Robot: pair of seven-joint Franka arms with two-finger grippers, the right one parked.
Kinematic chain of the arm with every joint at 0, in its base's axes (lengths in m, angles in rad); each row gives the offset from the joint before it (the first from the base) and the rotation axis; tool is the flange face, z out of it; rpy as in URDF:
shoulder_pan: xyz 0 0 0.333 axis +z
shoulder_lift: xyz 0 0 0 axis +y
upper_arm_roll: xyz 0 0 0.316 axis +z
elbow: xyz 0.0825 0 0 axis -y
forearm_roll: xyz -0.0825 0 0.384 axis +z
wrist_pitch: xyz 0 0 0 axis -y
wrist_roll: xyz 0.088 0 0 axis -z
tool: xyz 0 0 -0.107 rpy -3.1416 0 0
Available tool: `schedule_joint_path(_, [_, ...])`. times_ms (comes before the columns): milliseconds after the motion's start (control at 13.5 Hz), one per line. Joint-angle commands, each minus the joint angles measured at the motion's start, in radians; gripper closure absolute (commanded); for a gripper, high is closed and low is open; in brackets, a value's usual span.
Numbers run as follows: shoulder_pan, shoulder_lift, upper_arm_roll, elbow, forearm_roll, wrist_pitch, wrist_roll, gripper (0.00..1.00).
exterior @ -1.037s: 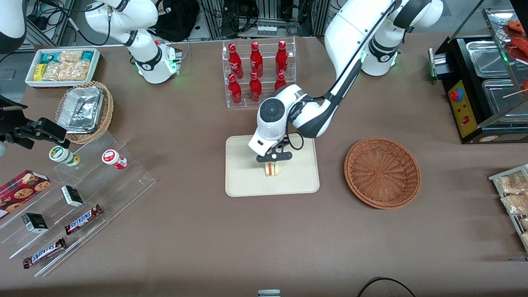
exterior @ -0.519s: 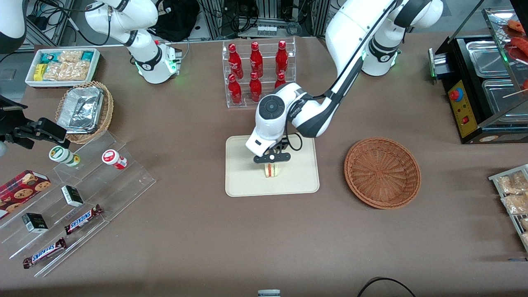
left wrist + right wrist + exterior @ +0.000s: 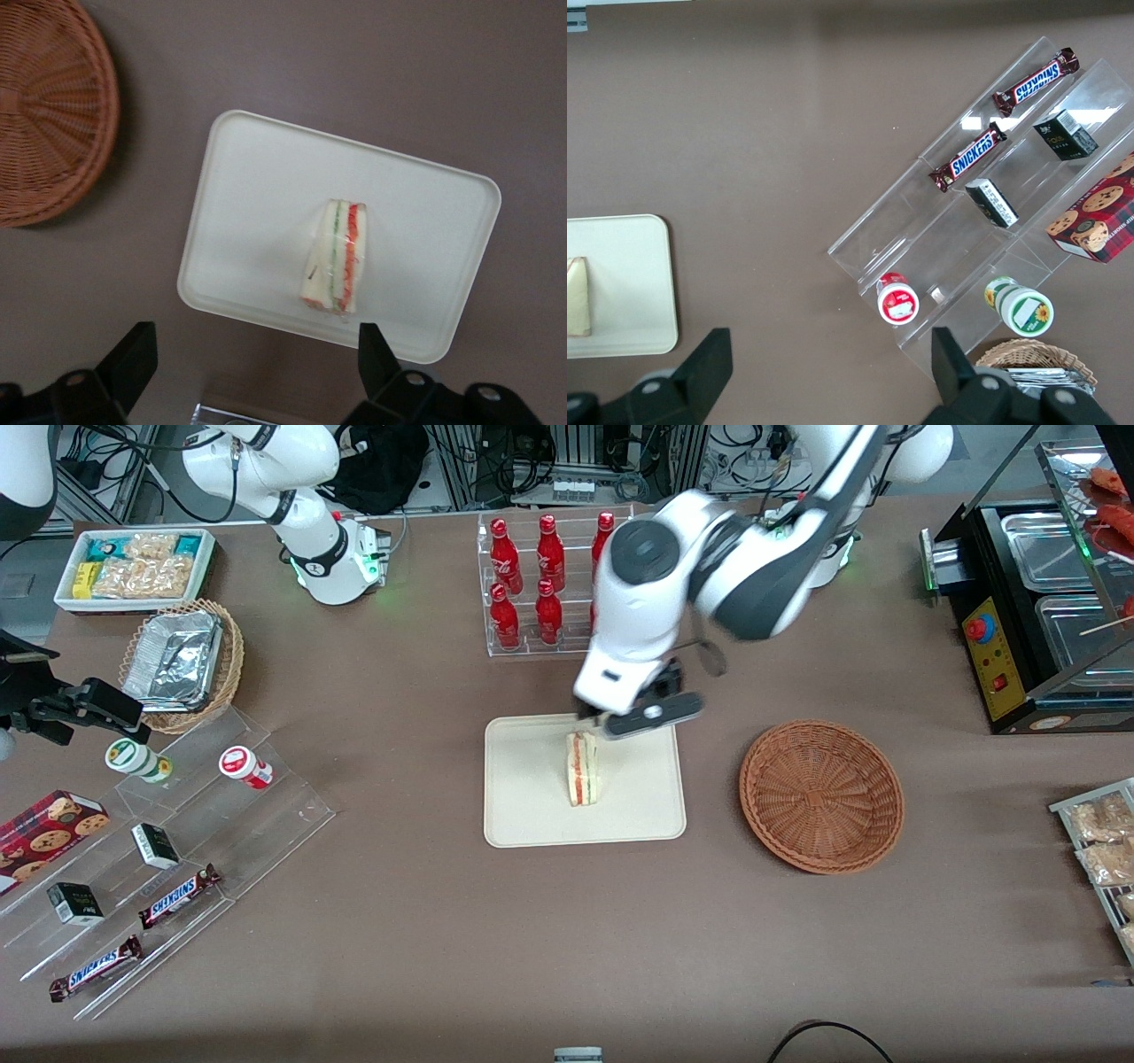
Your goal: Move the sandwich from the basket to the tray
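**Operator:** I see a brown table (image 3: 425,921) with cables and equipment racks at the edge farthest from the front camera. A clear rack of red bottles (image 3: 549,584) stands farther from the camera than the cream tray (image 3: 532,815). The reddish-brown wicker basket (image 3: 821,795) sits beside the tray, toward the working arm's end, with nothing in it. Toward the parked arm's end I have a stepped acrylic display (image 3: 177,868) with Snickers bars (image 3: 180,895) and small jars, a tan basket of foil containers (image 3: 182,662), and a white box of snack packets (image 3: 135,567).

**Supervisor:** And the gripper?

**Operator:** The left gripper (image 3: 642,710) hangs above the tray's edge farthest from the camera, clear of everything. In the wrist view its fingers (image 3: 133,359) are spread wide with nothing between them; I see the table, the wicker basket and the tray with the sandwich past them.

**Supervisor:** Where is the sandwich?

**Operator:** The sandwich (image 3: 582,768) rests on the tray near its middle, standing on a bread edge so I see the orange-red and green layers. It touches only the tray.

**Supervisor:** Arm pose?

**Operator:** The left arm (image 3: 735,576) reaches in over the bottle rack, wrist bent down toward the tray, raised well above the sandwich.
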Motion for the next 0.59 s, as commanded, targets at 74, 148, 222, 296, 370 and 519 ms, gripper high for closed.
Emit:
schedule_joint_path(74, [0.162, -0.166, -0.003, -0.051, -0.005, -0.138, 0.016, 0.00])
schedule_joint_path(148, [0.191, -0.192, -0.003, -0.049, -0.007, -0.178, 0.073, 0.00])
schedule_joint_path(222, [0.230, -0.227, 0.001, -0.049, -0.016, -0.239, 0.160, 0.00])
schedule_joint_path(296, [0.291, -0.253, 0.001, -0.047, -0.031, -0.304, 0.265, 0.00])
schedule_joint_path(370, [0.344, -0.284, 0.001, -0.047, -0.040, -0.357, 0.368, 0.00])
schedule_joint_path(519, [0.433, -0.327, 0.003, -0.046, -0.041, -0.424, 0.534, 0.00])
